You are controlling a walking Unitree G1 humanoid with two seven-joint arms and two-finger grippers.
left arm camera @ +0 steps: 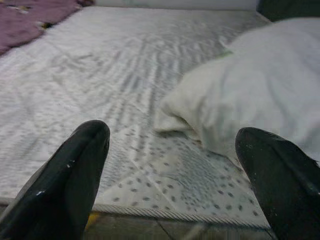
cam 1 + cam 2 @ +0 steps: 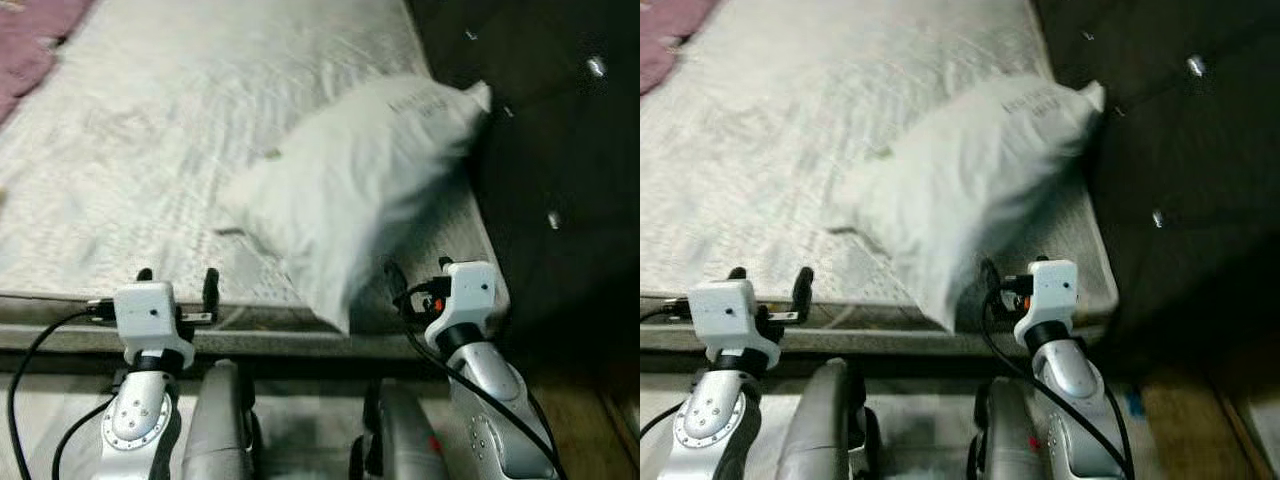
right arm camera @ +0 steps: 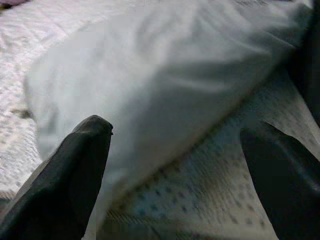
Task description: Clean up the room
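White pillow (image 2: 360, 185) lying at the mattress's (image 2: 120, 180) right edge by the dark headboard (image 2: 560, 150), purple blanket (image 2: 30, 45) at the far left corner, left gripper (image 2: 175, 285) and right gripper (image 2: 420, 275) poised at the near edge (fingers spread, holding nothing).

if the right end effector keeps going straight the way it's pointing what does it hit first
Most likely the white pillow. The right end effector, fingers open, points along the mattress straight at it, with nothing between. How far off it is, I can't tell.
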